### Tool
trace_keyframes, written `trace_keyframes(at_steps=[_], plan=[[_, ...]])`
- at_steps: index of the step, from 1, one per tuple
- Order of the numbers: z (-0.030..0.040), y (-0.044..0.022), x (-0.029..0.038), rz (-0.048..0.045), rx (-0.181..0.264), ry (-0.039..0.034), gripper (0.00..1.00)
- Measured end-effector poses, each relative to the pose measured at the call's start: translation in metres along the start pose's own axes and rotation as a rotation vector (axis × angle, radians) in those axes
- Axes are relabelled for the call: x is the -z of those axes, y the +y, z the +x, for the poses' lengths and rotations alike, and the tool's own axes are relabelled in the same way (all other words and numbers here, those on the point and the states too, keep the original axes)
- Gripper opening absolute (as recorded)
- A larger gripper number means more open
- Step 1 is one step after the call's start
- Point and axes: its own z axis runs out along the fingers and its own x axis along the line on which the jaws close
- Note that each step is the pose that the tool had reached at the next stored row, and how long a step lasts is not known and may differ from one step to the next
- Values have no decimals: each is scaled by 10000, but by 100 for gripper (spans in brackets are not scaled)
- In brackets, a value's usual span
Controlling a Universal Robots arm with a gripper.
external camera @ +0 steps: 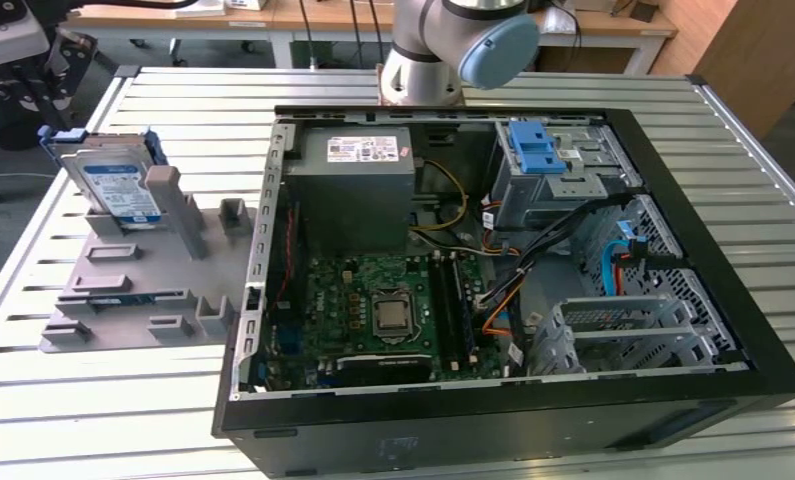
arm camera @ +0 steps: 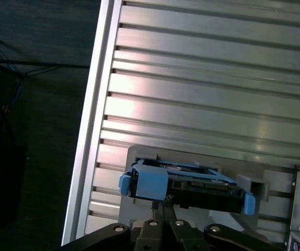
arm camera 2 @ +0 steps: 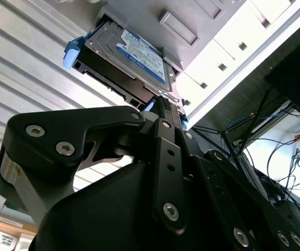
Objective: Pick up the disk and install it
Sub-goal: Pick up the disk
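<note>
Gripper (arm camera: 162, 208): we see the fingers pressed together, tips meeting, nothing btwn them, so it holds nothing. In both wrist views the tips point at the disk's near edge. We can't tell if they touch it.
Disk (external camera: 114, 188): stands on edge, label side out, clipped in its blue frame and slotted into the grey holder. It's outside the case, off the case's side toward the exterior view's left, and not installed.
Holder (external camera: 130, 290): grey plastic fixture w/ several slots, flat on the table, just beside the case on that same side.
Case (external camera: 504, 435): black PC tower on its side, panel off, insides open to us. This is our landmark.
PSU (external camera: 357, 175): grey box w/ white sticker, inside the case, far corner toward the exterior view's left.
Mobo (external camera: 384, 305): green board inside the case, on the near side of the PSU.
Arm (external camera: 451, 45): base stands just behind the case's far wall.
Blue latch (external camera: 537, 150): on top of a metal bay inside the case, far corner toward the exterior view's right.
Drive cage (external camera: 624, 330): silver perforated metal, inside the case, near corner on that side.
Table (external camera: 731, 150): slatted metal top, carries the case + holder.
</note>
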Motion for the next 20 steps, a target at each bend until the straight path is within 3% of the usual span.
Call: trace_keyframes(at_steps=[11,20], plan=[[2,0,0,23,478,7,11],[2,0,-1,56,1255,46,11]])
